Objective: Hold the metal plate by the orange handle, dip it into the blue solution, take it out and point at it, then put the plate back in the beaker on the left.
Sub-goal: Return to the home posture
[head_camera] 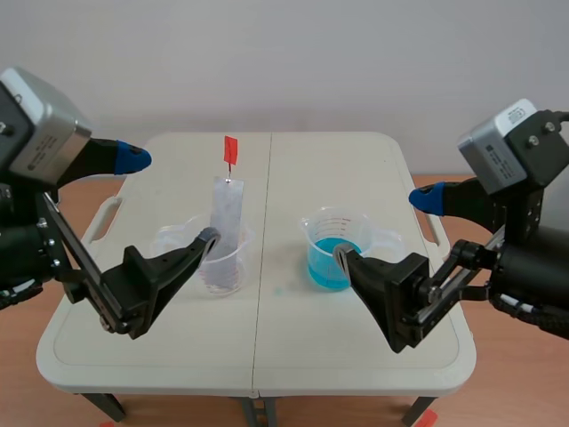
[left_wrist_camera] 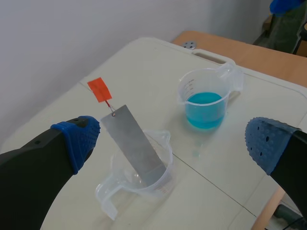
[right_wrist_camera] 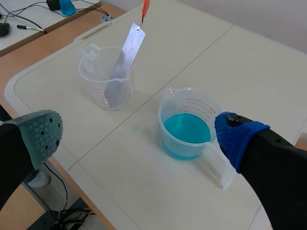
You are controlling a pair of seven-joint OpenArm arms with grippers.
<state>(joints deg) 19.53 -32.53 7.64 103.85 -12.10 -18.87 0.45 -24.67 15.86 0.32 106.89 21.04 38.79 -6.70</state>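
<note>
A grey metal plate leans tilted in a clear beaker on the table's left half, its orange handle sticking up. A second beaker holding blue solution stands on the right half. My left gripper hovers open beside the plate's beaker, touching nothing. My right gripper hovers open short of the blue beaker. From the left wrist, the plate, handle and blue beaker lie ahead of the gripper. The right gripper looks down on the blue beaker and plate.
The cream folding table has moulded carry handles at both sides and a centre seam. Wooden floor surrounds it. A side desk with cables lies beyond the table's left end.
</note>
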